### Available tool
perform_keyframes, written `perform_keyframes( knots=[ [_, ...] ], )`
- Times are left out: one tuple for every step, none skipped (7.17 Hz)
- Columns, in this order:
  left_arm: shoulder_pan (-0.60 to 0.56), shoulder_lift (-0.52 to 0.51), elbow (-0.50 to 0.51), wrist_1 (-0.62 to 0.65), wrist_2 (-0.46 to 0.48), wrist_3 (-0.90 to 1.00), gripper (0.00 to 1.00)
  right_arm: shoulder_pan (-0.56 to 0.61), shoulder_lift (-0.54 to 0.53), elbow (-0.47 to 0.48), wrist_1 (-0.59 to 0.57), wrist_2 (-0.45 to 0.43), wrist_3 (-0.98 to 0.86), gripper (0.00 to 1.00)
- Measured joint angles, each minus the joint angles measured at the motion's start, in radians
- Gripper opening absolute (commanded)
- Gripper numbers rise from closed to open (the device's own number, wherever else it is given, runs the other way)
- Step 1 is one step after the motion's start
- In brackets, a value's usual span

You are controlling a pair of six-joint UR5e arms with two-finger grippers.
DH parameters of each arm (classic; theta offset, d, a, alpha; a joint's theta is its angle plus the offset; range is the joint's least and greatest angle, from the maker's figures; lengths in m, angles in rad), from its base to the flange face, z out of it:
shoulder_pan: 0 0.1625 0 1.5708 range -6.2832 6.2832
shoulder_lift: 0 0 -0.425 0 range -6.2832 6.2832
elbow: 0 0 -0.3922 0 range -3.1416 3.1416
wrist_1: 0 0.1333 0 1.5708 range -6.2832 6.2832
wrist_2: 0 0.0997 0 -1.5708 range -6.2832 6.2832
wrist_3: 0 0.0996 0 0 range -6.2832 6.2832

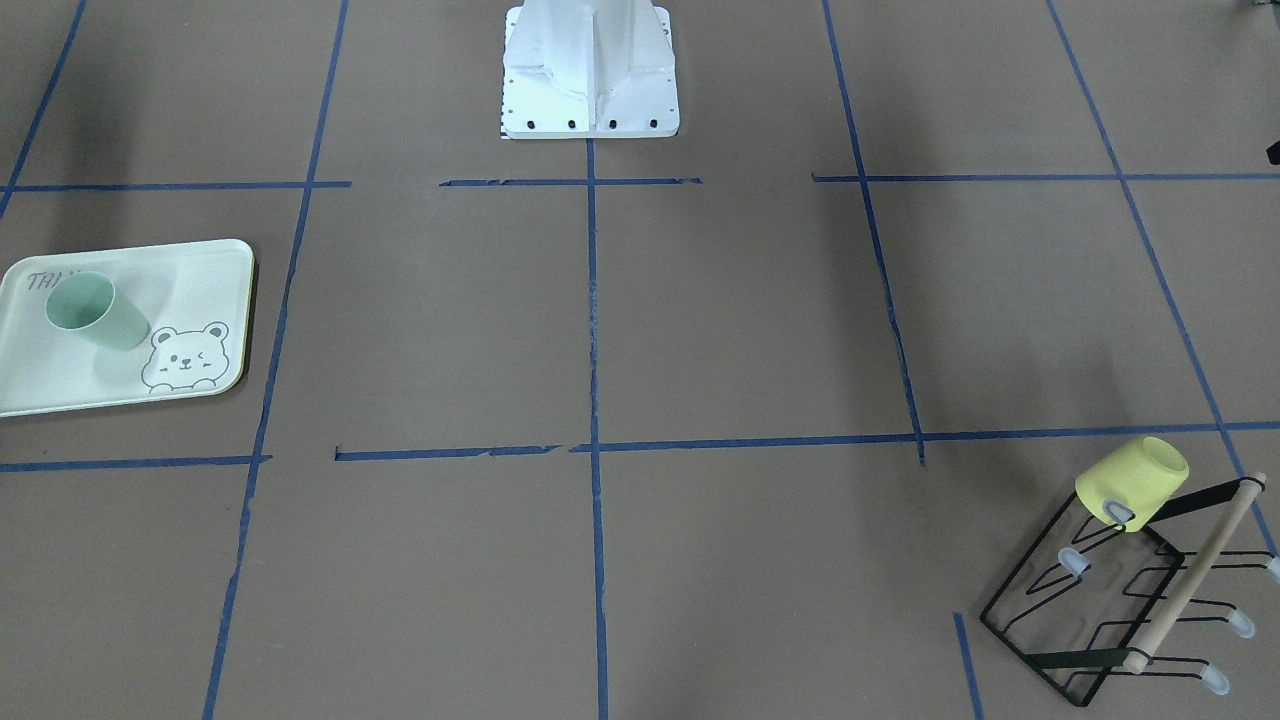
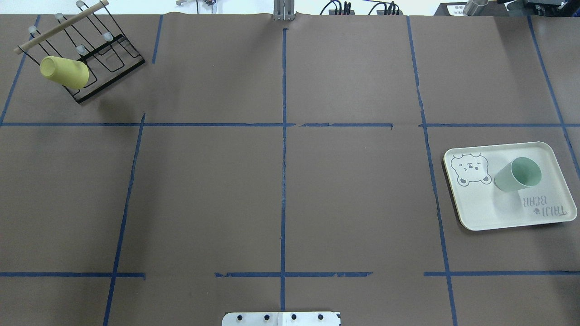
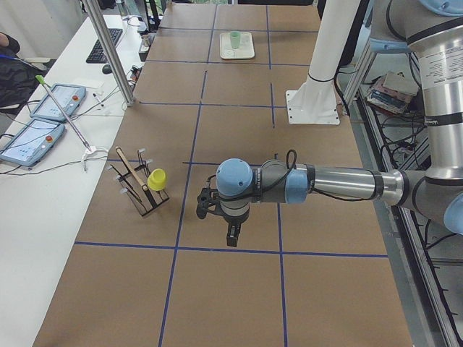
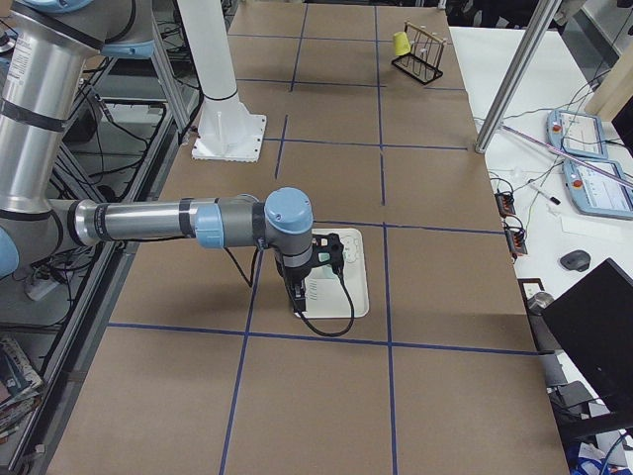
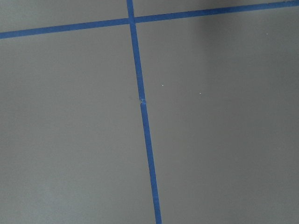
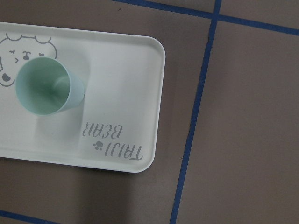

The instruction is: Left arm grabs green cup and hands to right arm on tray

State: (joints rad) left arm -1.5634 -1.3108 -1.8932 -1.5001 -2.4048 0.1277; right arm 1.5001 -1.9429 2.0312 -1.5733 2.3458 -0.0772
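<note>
The green cup (image 1: 95, 312) stands upright and empty on the tray (image 1: 190, 275), next to the bear drawing. It also shows in the overhead view (image 2: 516, 174) and in the right wrist view (image 6: 49, 86), where the tray (image 6: 126, 84) lies below the camera. My right gripper (image 4: 302, 297) hangs above the tray, apart from the cup; I cannot tell whether it is open or shut. My left gripper (image 3: 230, 235) hangs over bare table to the right of the rack in that view, holding nothing that I can see; I cannot tell its state. The left wrist view shows only brown paper and blue tape.
A pale yellow cup (image 1: 1130, 482) sits tilted on a black wire rack (image 1: 1100, 610) with a wooden bar, at the table's far corner on my left side. The white robot base (image 1: 590, 70) stands at the middle of my edge. Blue tape lines grid the brown table.
</note>
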Motion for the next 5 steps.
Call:
perform_keyframes(
  knots=[
    [-0.001, 0.001, 0.000, 0.001, 0.005, 0.000, 1.00, 0.000, 0.000, -0.002, 0.002, 0.001, 0.004, 1.00],
    [-0.001, 0.002, 0.002, 0.001, 0.011, 0.001, 1.00, 0.000, 0.001, -0.003, 0.004, 0.001, 0.005, 1.00],
    [0.000, 0.001, 0.005, 0.000, 0.019, 0.002, 1.00, 0.000, 0.001, -0.004, 0.005, 0.002, 0.005, 1.00],
    [0.000, 0.001, 0.005, 0.000, 0.025, 0.001, 1.00, 0.000, 0.001, -0.004, 0.005, 0.003, 0.004, 1.00],
    [0.000, 0.002, 0.004, 0.001, 0.028, 0.001, 1.00, 0.000, 0.001, -0.005, 0.006, 0.003, 0.004, 1.00]
  ],
)
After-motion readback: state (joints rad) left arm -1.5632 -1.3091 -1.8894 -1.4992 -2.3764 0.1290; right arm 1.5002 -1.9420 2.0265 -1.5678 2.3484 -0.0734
